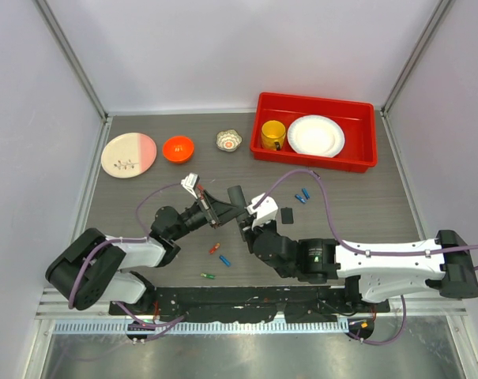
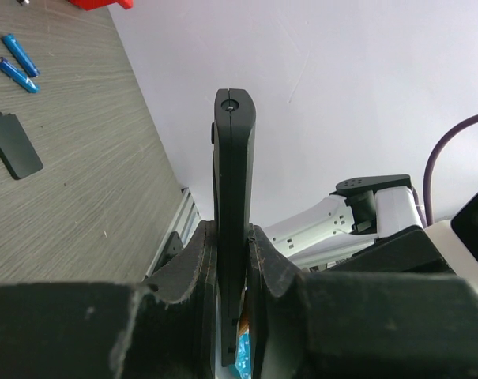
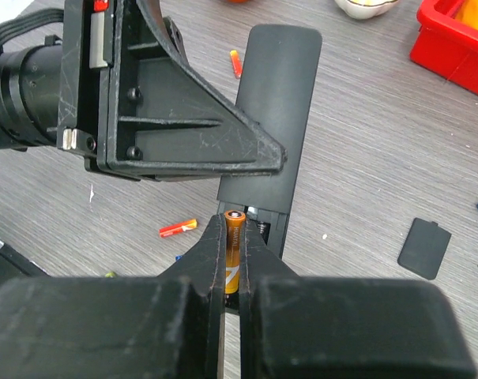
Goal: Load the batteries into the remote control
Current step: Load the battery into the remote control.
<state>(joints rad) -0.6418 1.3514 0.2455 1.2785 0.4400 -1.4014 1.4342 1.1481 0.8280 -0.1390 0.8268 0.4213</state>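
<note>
Remote control (image 3: 275, 95) is held off the grey desk (image 1: 365, 209), near the middle of the workspace between the two arms. It is the long black bar. The left hand (image 2: 232, 237) is clenched across its broad faces partway along its length. This turns the back of the bar to the right wrist camera and puts the open battery bay (image 3: 264, 221) at the end nearest the right hand (image 3: 234, 235).

That right hand is closed on one orange battery (image 3: 233, 264), pinched by its sides with its tip poking out past the fingertips. The relation that counts is this: the battery's long axis runs the same way as the remote's long axis, and its tip is at the mouth of the bay, toward one side of it. The bay therefore lies straight ahead of the right hand. I cannot tell whether the tip already touches the remote. The right arm is the one placed to seat the battery, while the left only steadies. The next move probably calls for a short push into the slot.

Smaller things lie on the desk. The flat black battery cover (image 3: 425, 247) is well apart from the remote. Among the loose batteries (image 1: 224, 260), a red-and-orange one (image 3: 178, 228) lies near the right hand and a blue pair (image 2: 17, 63) lies beyond the cover.
</note>
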